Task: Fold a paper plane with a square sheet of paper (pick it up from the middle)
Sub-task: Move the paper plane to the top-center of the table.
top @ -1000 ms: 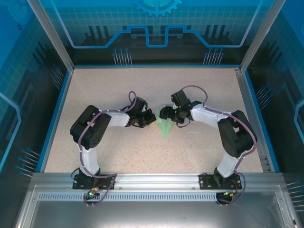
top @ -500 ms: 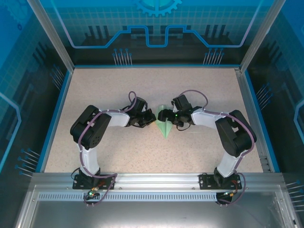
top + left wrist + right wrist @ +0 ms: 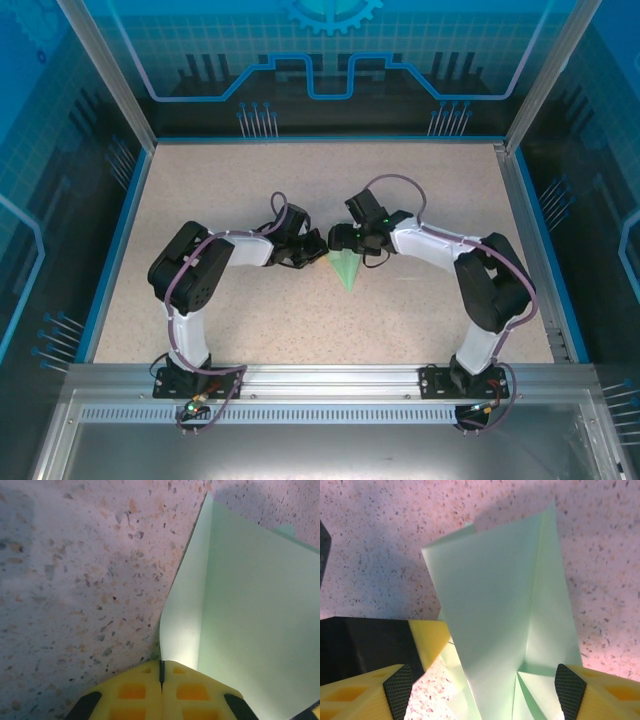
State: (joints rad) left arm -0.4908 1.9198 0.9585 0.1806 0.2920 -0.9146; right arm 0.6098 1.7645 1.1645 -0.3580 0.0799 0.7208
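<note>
The pale mint-green sheet, folded into a kite-like paper plane, lies mid-table with its sharp tip toward the arms. In the left wrist view one flap of the paper plane curls up into the seam of my left gripper, which is shut on that edge. My left gripper sits at the plane's far left corner. My right gripper hovers over the wide far end. It is open, straddling the raised folds of the plane, with the right gripper fingers apart on either side.
Speckled beige tabletop with blue side rails and a metal frame around it. The left gripper's yellow finger shows close beside the right gripper's left pad. The two wrists nearly meet over the paper.
My right gripper has shifted a little left and its wrist has turned, closing in on the left gripper over the paper's wide end. The left arm and paper have stayed put.
</note>
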